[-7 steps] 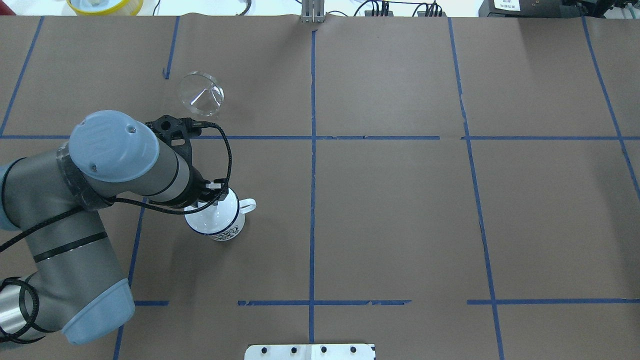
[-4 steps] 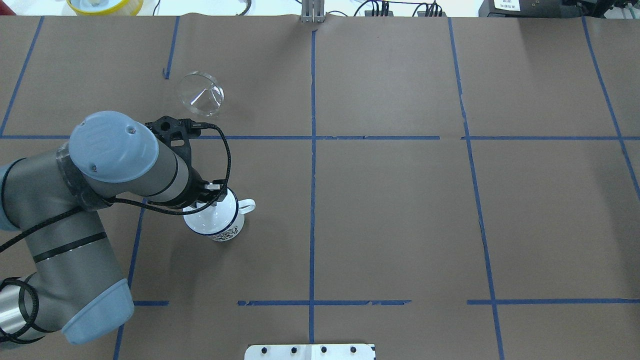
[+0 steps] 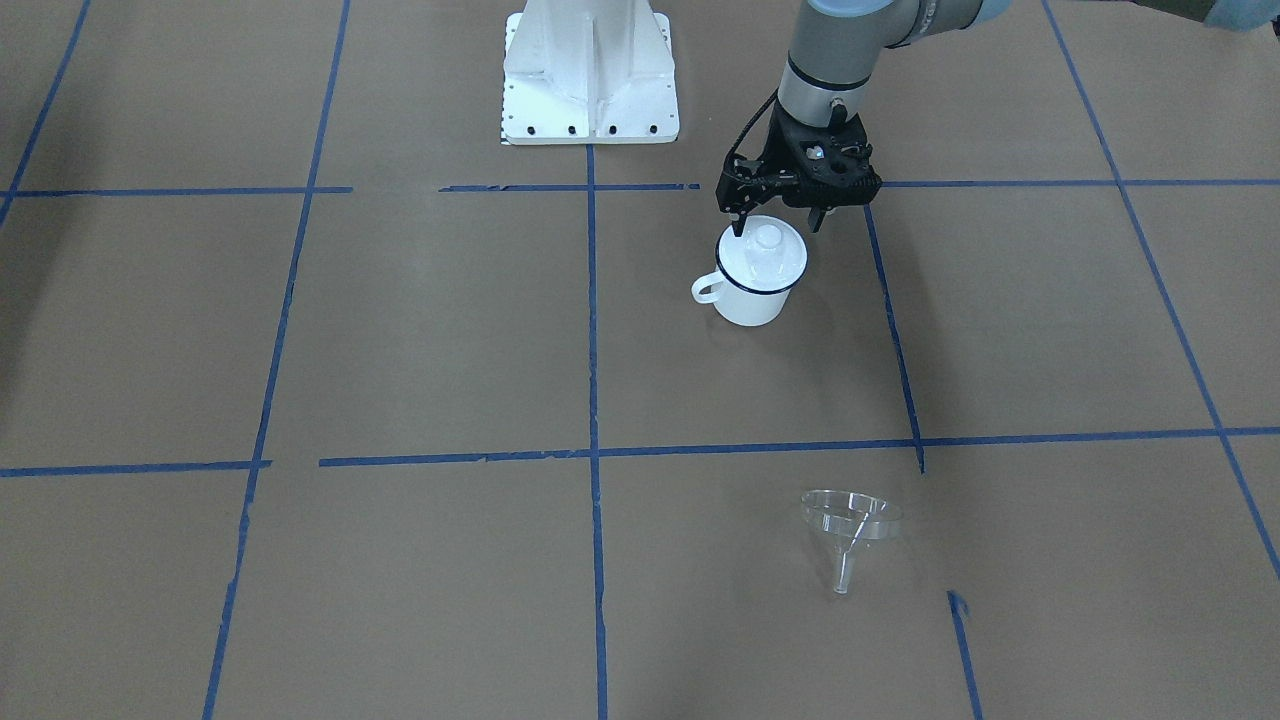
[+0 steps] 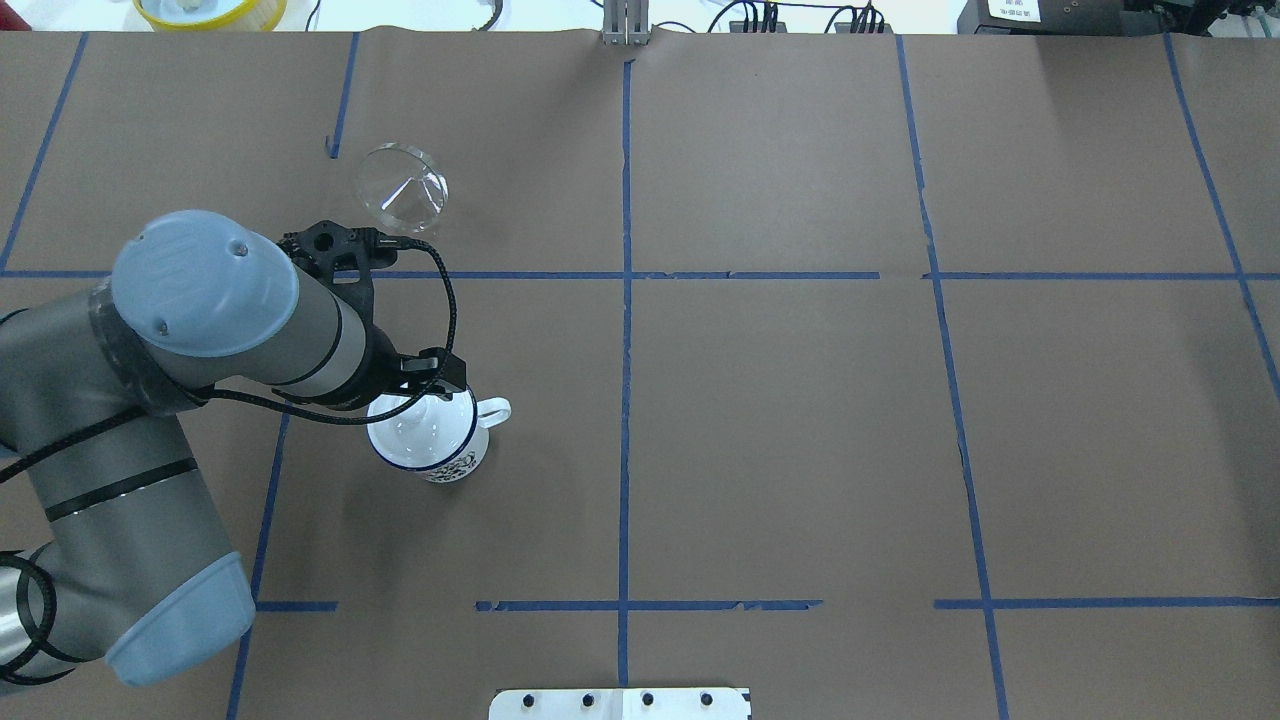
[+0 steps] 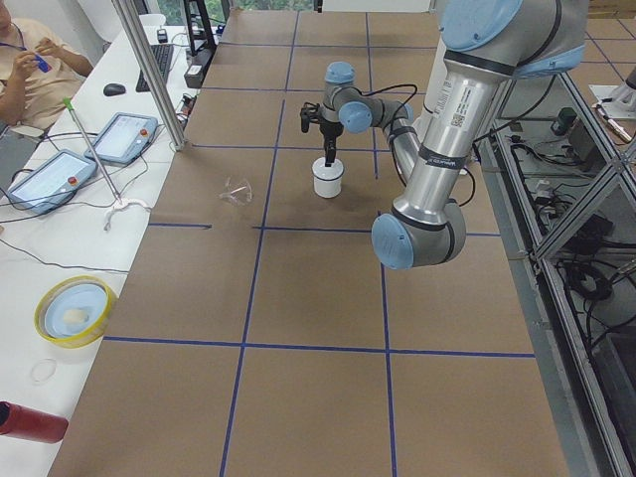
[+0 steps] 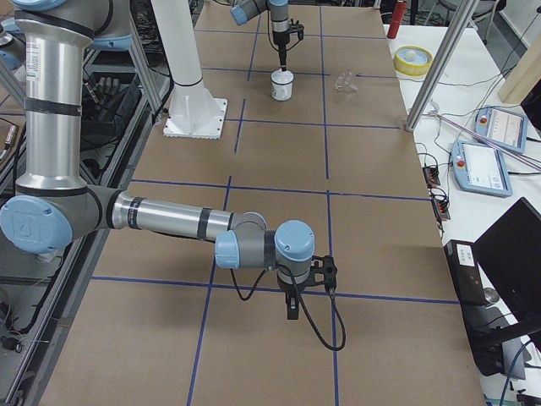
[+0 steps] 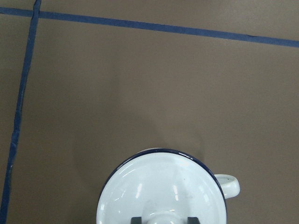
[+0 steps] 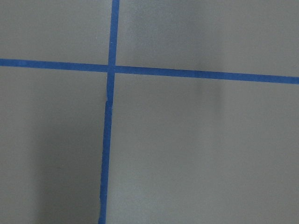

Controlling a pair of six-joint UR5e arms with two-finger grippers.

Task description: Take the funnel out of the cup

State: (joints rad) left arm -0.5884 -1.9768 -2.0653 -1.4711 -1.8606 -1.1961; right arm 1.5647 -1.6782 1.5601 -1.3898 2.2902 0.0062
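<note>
Over the worktop's right end hangs the right gripper (image 6: 292, 309); I cannot tell whether its fingers are spread or closed. Toward the left edge, the left gripper (image 3: 778, 225) has drawn back slightly, uncovering more of the enamel mug (image 3: 755, 290). Its fingers are released either side of the knobbed lid (image 3: 765, 255). Toward the far-left corner the clear funnel (image 4: 402, 188) has not moved and rests well apart from the mug, so the removal looks done.

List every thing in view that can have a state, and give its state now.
funnel: off the cup, lying tilted on the table, well apart from it.
cup: upright, closed by the lid.
lid: seated on the cup, knob up.
left gripper: open, straddling the lid's knob.
right gripper: low over the table; open or shut cannot be told.
</note>
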